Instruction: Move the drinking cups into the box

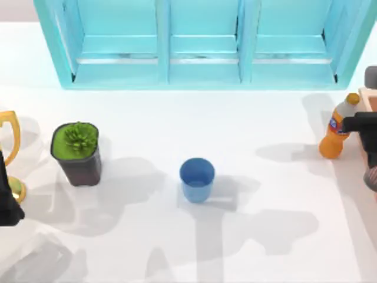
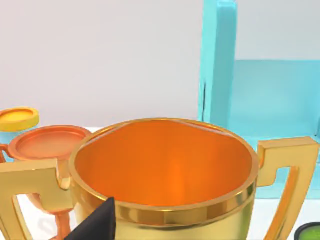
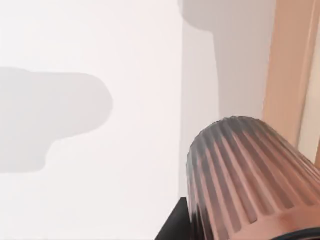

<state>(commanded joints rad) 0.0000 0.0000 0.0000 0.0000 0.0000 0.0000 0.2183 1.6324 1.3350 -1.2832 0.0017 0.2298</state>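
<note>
White table (image 1: 259,247), turquoise cabinet (image 1: 203,44) behind

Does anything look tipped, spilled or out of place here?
Nothing stands out. The blue cup, potted plant and orange bottle stand upright on the table, nothing spilled. The pinkish-brown cup is in my right gripper near the box.

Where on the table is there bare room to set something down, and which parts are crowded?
Widest bare patch: the white table right of the blue cup, short of the orange bottle. Another lies between the potted plant and the blue cup, and a strip fronts the turquoise cabinet. Crowded: left edge, gold trophy; right edge, box and the held ribbed pinkish-brown cup.
</note>
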